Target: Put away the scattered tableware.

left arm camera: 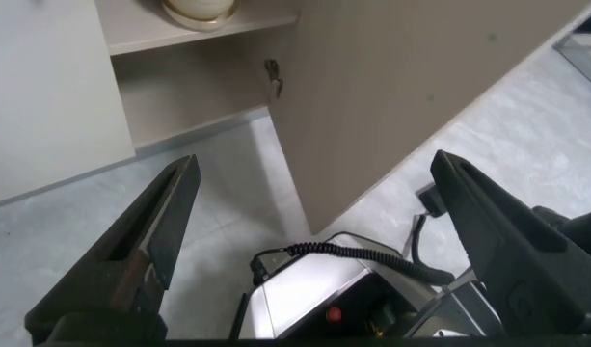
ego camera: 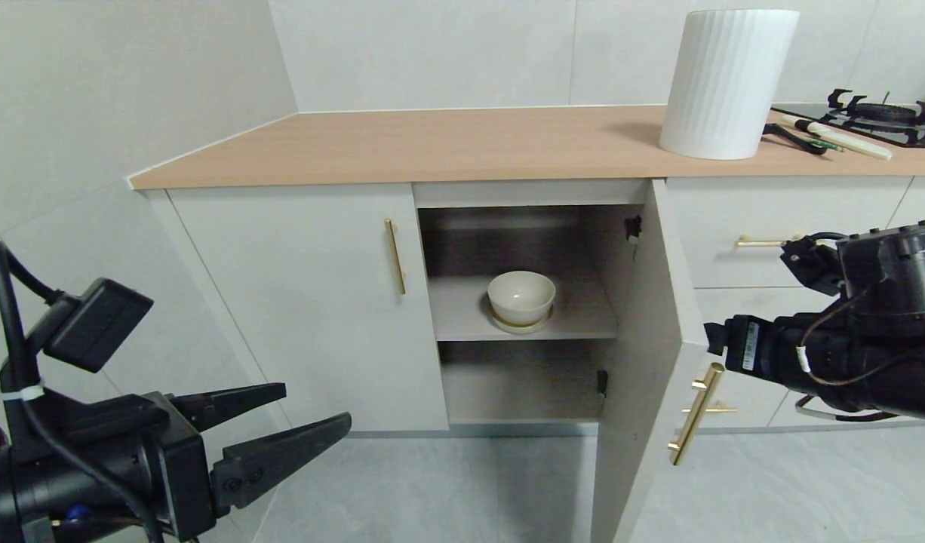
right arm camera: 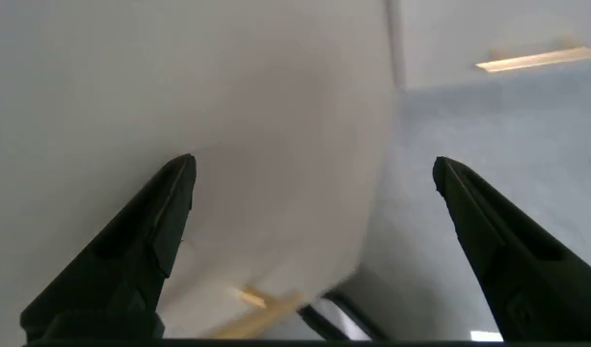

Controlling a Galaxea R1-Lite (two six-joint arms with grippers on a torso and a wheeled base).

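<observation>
The left wrist view crops the bowl [left arm camera: 199, 8]; the countertop utensils [ego camera: 847, 141] are too small to identify.

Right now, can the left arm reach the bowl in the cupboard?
Probably yes: the door stands open, and nothing lies between the bowl and the open left gripper.

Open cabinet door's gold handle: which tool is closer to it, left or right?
Right. The right tool faces the outer side of the open door, just above the gold handle. The left tool sits low, well off on the door's other side.
</observation>
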